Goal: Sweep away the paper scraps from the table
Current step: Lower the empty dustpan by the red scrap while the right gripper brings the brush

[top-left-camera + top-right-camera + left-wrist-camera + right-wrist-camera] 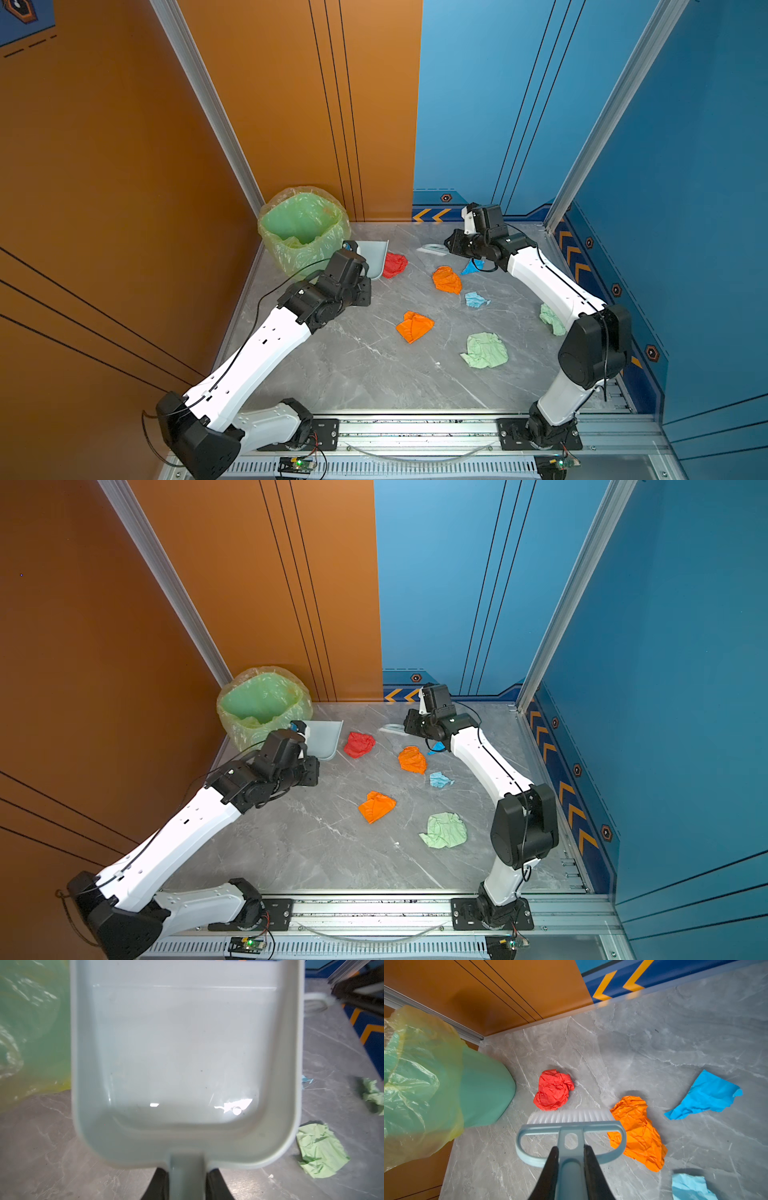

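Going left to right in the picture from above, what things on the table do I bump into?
bin bag → dustpan → red scrap → nearer orange scrap → farther orange scrap → smaller pale green scrap. The bright blue scrap, light blue scrap and big green scrap are about equally far right, so skipped.

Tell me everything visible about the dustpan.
The dustpan is pale blue-grey glossy plastic: a shallow tray, walled on three sides, with a handle. It is empty. The left claw is shut on the handle. In both top views it is between the bin bag and the red scrap.
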Controlling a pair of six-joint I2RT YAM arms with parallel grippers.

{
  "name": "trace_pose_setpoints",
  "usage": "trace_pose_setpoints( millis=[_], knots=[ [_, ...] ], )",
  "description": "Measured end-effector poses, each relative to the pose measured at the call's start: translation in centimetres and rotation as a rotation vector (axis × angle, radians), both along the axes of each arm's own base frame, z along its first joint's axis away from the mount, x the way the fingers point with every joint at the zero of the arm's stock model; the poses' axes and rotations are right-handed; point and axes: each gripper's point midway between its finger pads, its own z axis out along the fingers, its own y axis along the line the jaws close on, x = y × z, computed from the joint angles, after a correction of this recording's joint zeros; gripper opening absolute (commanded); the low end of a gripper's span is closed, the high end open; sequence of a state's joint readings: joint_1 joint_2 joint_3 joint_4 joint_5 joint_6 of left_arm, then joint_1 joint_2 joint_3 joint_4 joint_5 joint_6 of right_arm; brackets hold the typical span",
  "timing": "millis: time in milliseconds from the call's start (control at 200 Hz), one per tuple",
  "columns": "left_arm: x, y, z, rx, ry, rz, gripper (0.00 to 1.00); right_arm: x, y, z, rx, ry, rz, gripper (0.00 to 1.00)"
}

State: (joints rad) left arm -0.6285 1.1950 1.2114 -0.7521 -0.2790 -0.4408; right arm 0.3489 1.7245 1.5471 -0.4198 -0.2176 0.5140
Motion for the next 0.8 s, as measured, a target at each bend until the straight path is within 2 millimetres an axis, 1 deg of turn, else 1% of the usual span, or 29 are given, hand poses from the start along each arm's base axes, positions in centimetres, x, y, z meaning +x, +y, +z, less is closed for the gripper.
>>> trace_pose_setpoints(
  millis=[105, 210, 355, 451, 666, 731, 796],
  knots=[
    [-0.5, 0.1, -1.7, 0.071, 0.019, 0.004, 0.0, 0.9, 0.2, 0.4, 0.013, -0.034, -0.013, 0.0],
    [-0.9, 0.4, -4.2, 0.139, 0.063, 0.014, 0.0, 1.7, 0.6, 0.6, 0.028, -0.064, -0.015, 0.0],
    [-1.8, 0.6, -7.3, 0.205, 0.127, 0.013, 0.0, 2.6, 1.6, 0.1, 0.04, -0.087, -0.006, 0.0],
    [-2.3, 0.8, -8.5, 0.225, 0.156, 0.011, 0.0, 3.1, 2.2, -1.1, 0.04, -0.076, 0.0, 0.0],
    [-3.5, 1.2, -11.0, 0.249, 0.222, 0.005, 0.0, 4.0, 3.0, -5.0, 0.021, -0.018, 0.008, 0.0],
    [-3.7, 1.1, -11.4, 0.253, 0.237, -0.002, 0.0, 4.0, 3.2, -5.6, 0.02, -0.007, 0.012, 0.0],
    [-3.9, 0.8, -11.9, 0.257, 0.252, -0.014, 0.0, 4.1, 3.5, -5.9, 0.022, -0.007, 0.019, 0.0]
  ],
)
